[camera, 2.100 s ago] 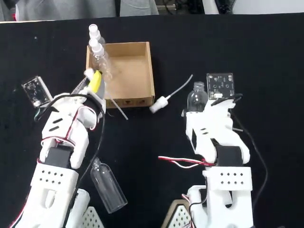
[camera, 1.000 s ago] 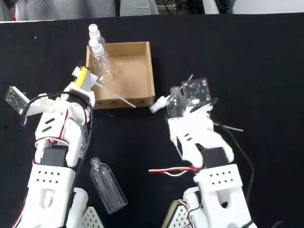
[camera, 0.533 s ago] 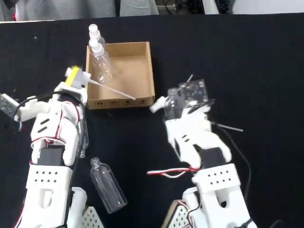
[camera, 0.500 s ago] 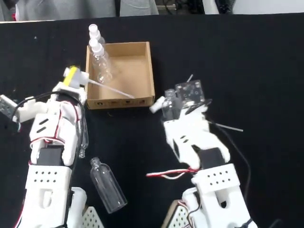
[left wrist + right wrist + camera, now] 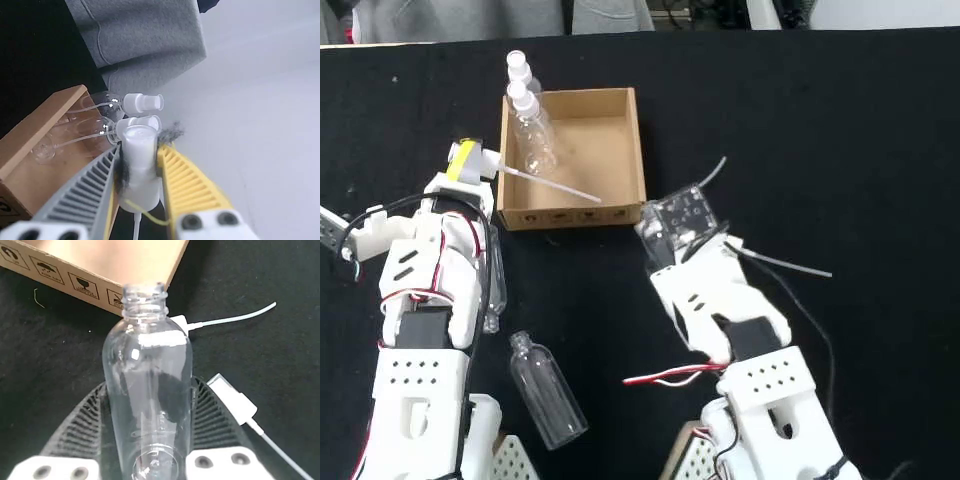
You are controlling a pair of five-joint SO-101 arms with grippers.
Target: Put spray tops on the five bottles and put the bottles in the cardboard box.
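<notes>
My left gripper [image 5: 138,150] is shut on a white spray top [image 5: 136,167]; in the high view this left gripper [image 5: 468,163] is beside the cardboard box's [image 5: 620,150] left side, and the top's thin tube [image 5: 555,187] slants across the box front. Two capped bottles [image 5: 525,105] lean in the box's left side. My right gripper [image 5: 148,385] is shut on an uncapped clear bottle [image 5: 146,370], whose open neck points at the box's front right corner. A loose spray top [image 5: 178,322] lies just past that neck. Another spray top [image 5: 232,399] lies beside the gripper.
An uncapped bottle [image 5: 547,392] lies on the black table between the arm bases. Another clear bottle [image 5: 496,285] lies partly hidden along the left arm. Long dip tubes [image 5: 790,264] trail from the loose tops to the right of the right arm.
The right arm has swung left toward the box's front right corner with the bottle in it. The left gripper has shifted left and back, carrying the spray top.
</notes>
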